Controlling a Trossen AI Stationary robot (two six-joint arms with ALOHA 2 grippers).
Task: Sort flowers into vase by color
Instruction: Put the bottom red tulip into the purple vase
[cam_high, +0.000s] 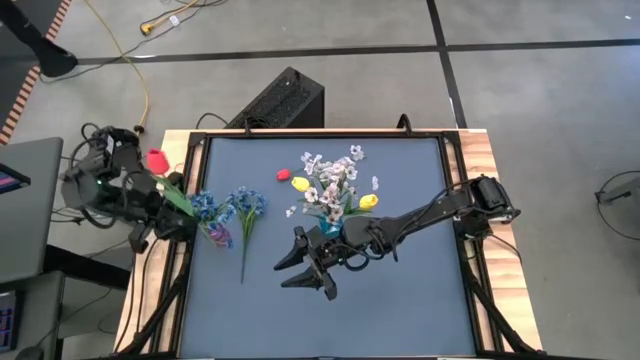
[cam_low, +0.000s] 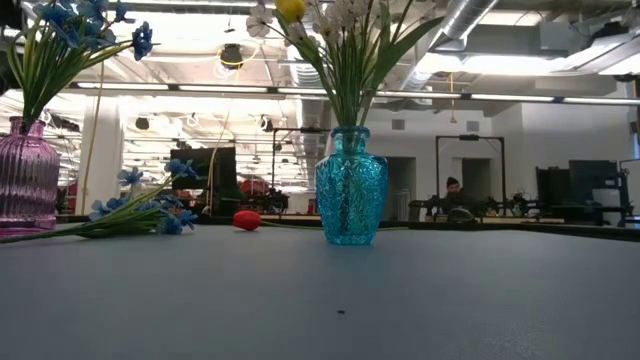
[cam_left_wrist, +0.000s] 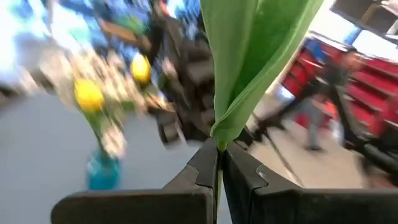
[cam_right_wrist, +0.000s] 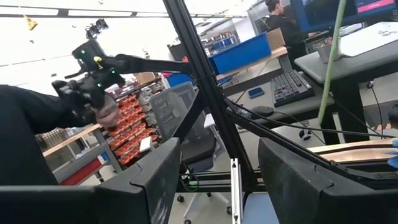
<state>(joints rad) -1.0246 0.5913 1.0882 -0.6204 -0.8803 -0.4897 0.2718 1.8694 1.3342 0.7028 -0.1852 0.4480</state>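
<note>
My left gripper stands at the table's left edge, shut on a red tulip with a broad green leaf. Beside it a pink vase holds blue flowers. Another blue spray lies flat on the mat, and a second red tulip lies farther back. The teal vase at mid-table holds white sprays and yellow tulips. My right gripper hovers open on the teal vase's near left side, nothing between its fingers. My left gripper pinches the red tulip's thin stem between its two fingers, just below the base of the leaf. The fingers come level from the table's left and lie across the stem. The tulip is lifted clear, and its blossom leans toward the far left corner.
A wooden rim frames the blue mat. A black box sits on the floor beyond the far edge, and a desk stands at the left. A person sits far off in the room. Bare mat stretches along the near side.
</note>
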